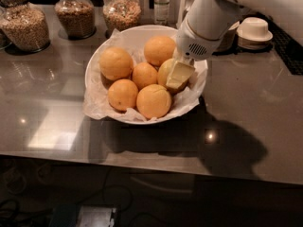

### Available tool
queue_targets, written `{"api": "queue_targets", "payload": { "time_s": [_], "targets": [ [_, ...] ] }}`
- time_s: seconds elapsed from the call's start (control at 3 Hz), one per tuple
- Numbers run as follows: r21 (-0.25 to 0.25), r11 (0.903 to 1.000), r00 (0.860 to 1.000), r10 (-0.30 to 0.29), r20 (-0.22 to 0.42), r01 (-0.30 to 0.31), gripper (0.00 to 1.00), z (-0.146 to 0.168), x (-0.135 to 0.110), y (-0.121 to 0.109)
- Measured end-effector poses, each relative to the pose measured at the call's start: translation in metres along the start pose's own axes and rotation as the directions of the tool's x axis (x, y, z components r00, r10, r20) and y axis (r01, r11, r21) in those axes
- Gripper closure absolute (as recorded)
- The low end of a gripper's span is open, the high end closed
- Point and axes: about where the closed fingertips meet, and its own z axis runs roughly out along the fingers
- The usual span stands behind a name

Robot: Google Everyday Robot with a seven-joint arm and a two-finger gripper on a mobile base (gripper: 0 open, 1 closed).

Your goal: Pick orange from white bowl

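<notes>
In the camera view, the gripper [180,74] is low in the bowl [93,63], right against the orange [162,74]. The orange sits on the bowl's right side, just under the gripper and a bit to its left. I cannot tell if the gripper has hold of it. Other oranges [116,63] sit close by. The bowl stands on a shiny dark counter [255,108], with jars [26,25] behind.

A glossy dark-grey surface [246,126] mirrors the overhead lights (one broad patch at front left). Glass jars [75,15] of grain line its back edge, and the floor [199,207] below is dim. The end effector [177,74] sits inside the white bowl [89,70].
</notes>
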Motion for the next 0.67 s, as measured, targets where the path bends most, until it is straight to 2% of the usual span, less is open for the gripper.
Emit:
{"api": "queue_targets", "payload": {
  "time_s": [0.33, 0.67],
  "targets": [
    [-0.001, 1.0000, 1.000, 0.000, 0.000, 0.000, 0.70, -0.0028, -0.0017, -0.0024],
    [-0.009, 0.9999, 1.000, 0.008, 0.006, -0.008, 0.93, -0.0028, -0.0032, -0.0015]
  ]
}}
